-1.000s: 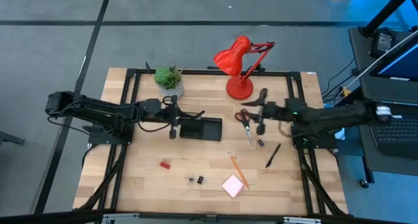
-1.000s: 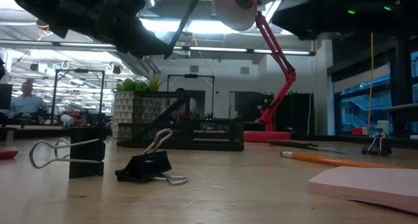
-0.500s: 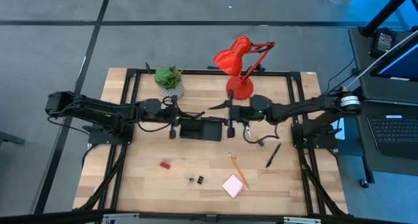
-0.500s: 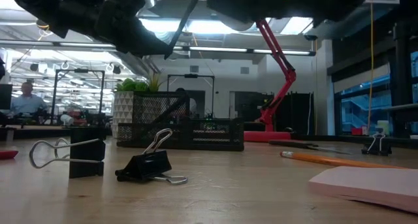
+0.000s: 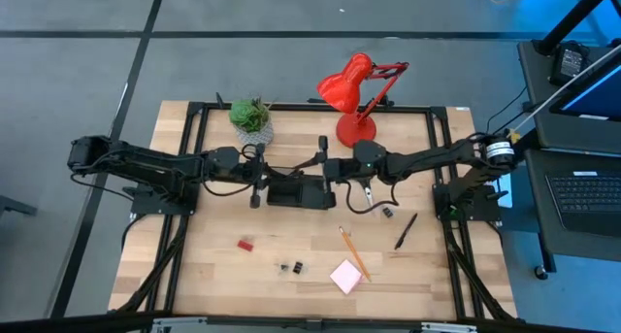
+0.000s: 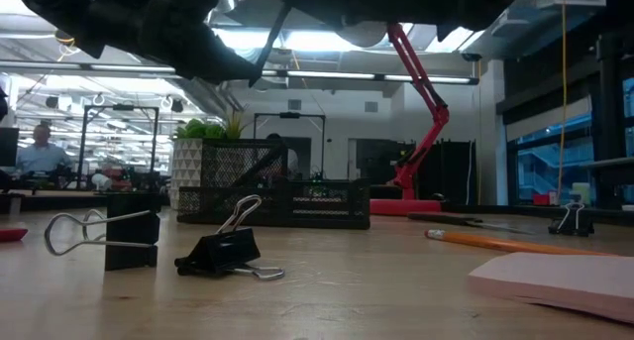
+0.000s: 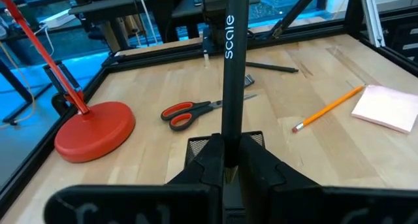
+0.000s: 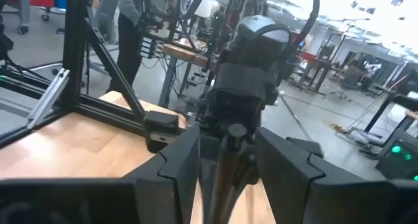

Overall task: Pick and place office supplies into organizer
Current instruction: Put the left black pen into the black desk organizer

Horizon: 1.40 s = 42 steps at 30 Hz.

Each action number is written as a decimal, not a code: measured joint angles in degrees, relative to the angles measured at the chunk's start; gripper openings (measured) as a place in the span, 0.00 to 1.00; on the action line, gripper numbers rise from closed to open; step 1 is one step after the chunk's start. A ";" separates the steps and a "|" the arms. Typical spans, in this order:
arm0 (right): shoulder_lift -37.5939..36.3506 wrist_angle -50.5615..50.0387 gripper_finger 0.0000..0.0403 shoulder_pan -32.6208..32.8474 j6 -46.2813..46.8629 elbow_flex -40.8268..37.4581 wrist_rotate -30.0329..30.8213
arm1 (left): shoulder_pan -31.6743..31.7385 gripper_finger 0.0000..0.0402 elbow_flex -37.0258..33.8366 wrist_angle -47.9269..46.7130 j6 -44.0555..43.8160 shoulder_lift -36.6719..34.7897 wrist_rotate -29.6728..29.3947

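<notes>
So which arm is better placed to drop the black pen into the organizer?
Probably left: the left pincer is shut on the black pen above the organizer; the right pincer is open beside it.

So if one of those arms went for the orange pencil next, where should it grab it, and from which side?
Probably mid-shaft, coming straight down from above. The pencil lies flat on the table, slanting, so the fingers should close across its thin width, turned to match that slant. Its lower end sits close beside the pink pad, so gripping nearer the middle or upper half leaves the fingers more room.
</notes>
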 joint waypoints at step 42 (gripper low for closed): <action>0.05 -5.52 0.11 -0.05 1.37 -0.07 0.07 | 0.02 0.41 -0.02 1.67 3.92 -8.94 2.30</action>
